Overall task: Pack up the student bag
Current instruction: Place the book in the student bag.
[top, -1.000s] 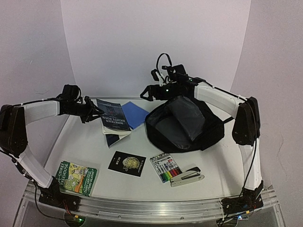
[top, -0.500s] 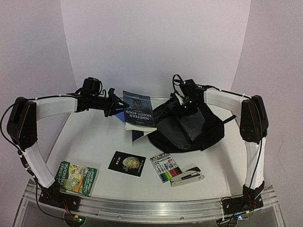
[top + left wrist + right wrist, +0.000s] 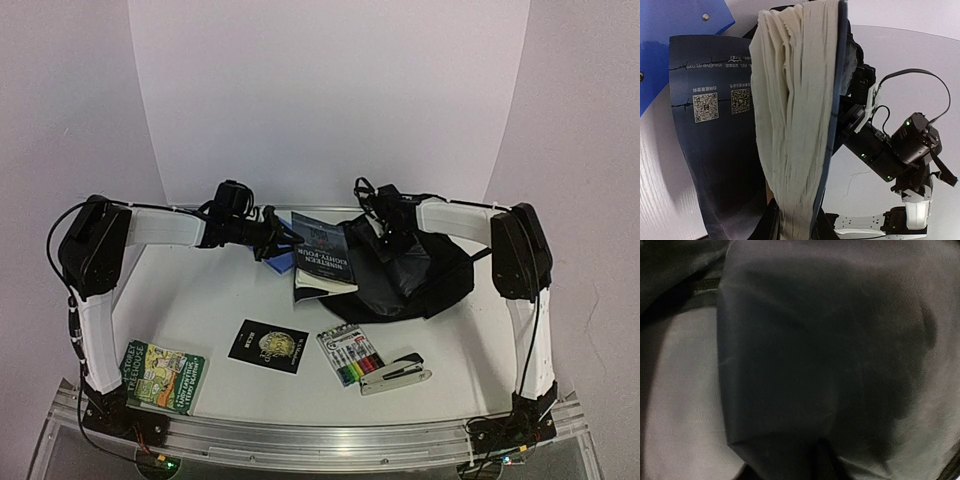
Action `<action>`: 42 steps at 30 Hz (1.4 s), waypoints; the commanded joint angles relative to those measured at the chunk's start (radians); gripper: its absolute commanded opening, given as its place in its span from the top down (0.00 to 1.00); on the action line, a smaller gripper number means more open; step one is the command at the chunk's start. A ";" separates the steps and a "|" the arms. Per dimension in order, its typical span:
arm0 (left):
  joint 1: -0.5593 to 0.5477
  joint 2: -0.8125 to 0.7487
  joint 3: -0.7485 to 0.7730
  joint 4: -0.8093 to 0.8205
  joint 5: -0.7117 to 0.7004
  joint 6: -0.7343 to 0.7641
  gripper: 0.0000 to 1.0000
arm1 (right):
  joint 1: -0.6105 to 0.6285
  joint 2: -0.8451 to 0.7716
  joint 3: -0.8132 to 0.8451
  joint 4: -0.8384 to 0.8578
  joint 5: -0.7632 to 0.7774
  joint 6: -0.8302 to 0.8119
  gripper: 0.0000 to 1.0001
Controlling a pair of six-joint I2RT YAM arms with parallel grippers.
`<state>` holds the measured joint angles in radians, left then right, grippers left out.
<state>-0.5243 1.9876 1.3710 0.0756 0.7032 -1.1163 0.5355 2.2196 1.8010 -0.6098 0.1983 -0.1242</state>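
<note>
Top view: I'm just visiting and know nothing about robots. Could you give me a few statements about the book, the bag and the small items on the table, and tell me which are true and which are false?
1. The left gripper holds the Nineteen Eighty-Four paperback. True.
2. That paperback is already inside the student bag. False: it is in the gripper, at the bag's left edge.
3. The stapler lies right beside the pack of markers. True.
4. The green book lies on the right side of the table. False: it lies flat at the near left corner.
5. The right gripper hovers over the stapler. False: it is at the bag's far rim.
</note>
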 commanded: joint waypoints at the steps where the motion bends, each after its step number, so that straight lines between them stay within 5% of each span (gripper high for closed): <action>1: -0.013 0.020 0.112 0.125 0.024 -0.033 1.00 | -0.004 -0.009 0.048 -0.045 -0.014 0.005 0.98; 14: -0.054 0.236 0.259 0.207 0.026 -0.121 1.00 | -0.006 -0.097 0.137 -0.122 -0.226 0.069 1.00; 29: -0.155 0.527 0.557 0.271 -0.134 -0.204 1.00 | -0.006 -0.069 0.201 -0.140 -0.485 0.110 1.00; 33: -0.158 0.498 0.525 0.194 -0.153 -0.171 1.00 | -0.011 -0.061 0.199 -0.141 -0.480 0.105 1.00; 37: -0.158 0.401 0.540 -0.072 -0.216 0.008 0.96 | -0.026 -0.053 0.171 -0.141 -0.450 0.097 1.00; 42: -0.158 0.359 0.639 -0.360 -0.211 0.183 0.70 | -0.053 -0.034 0.150 -0.139 -0.421 0.079 1.00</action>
<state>-0.6695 2.4613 1.8974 -0.0350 0.5091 -1.1154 0.4915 2.1963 1.9508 -0.7789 -0.1704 -0.0352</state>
